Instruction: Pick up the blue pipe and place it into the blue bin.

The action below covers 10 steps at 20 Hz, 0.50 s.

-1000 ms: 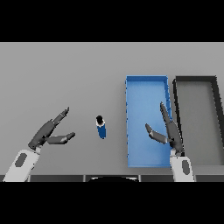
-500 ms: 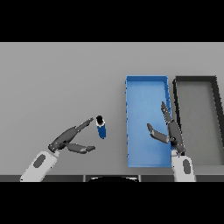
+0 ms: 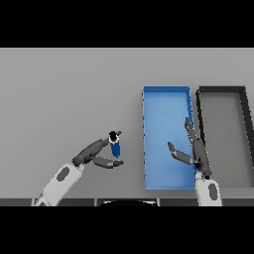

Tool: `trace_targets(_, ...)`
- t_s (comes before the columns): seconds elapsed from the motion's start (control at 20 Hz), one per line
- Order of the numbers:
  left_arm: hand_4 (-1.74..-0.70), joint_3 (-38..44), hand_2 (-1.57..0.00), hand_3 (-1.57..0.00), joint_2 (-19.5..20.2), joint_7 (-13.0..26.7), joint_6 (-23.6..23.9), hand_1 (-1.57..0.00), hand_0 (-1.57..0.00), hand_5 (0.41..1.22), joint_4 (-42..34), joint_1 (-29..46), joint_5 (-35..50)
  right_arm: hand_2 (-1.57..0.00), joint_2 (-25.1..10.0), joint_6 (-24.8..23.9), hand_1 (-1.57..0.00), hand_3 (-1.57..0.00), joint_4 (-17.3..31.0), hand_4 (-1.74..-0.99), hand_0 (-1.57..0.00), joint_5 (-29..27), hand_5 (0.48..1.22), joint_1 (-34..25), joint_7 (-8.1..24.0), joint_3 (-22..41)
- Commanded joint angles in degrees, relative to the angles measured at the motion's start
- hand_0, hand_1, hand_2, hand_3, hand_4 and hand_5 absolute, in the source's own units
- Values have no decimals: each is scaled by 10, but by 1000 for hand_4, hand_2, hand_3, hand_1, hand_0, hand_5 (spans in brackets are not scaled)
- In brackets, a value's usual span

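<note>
A small blue pipe (image 3: 115, 146) with a dark cap stands upright on the grey table, left of the blue bin (image 3: 166, 94). My left hand (image 3: 93, 155) reaches in from the lower left. Its straight fingers reach behind the pipe and the thumb lies just below the pipe, so the hand is open around it. My right hand (image 3: 194, 150) hovers open over the blue bin's right wall, fingers pointing away from me.
A dark grey bin (image 3: 221, 91) stands directly right of the blue bin, their long walls nearly touching. Bare grey table stretches to the left and behind the pipe.
My left hand has swept right and slightly forward from the table's left until its fingers reach the pipe. The pipe and my right hand have hardly moved.
</note>
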Motion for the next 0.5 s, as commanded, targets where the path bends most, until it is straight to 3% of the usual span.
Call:
trace_targets(0.0,-1081,-3,1,1,-7,-16,4,1,1,442,11,-7,-11,1,2,0,1,1,-6,-1265,1,-1,597,4,-3,1)
trace_targets(0.2,-1109,-1,-19,-18,-52,-42,-2,1,1,507,46,-28,6,1,2,0,1,1,-3,-1267,1,-4,600,0,7,-2)
trace_targets(0.3,-1208,16,-290,-255,-64,-49,-4,-160,-17,607,59,-30,29,1,3,0,1,1,-2,-1261,1,-4,600,-1,5,-1)
trace_targets(0.35,-1253,19,-481,-519,-80,-47,-4,-348,-187,730,78,-34,37,1,4,-1,1,1,-1,-1260,1,-4,600,0,0,-2)
trace_targets(0.45,-1419,19,-873,-875,-95,-48,11,-788,-668,906,75,-25,38,1,3,1,1,1,5,-1259,1,3,605,-1,-7,3)
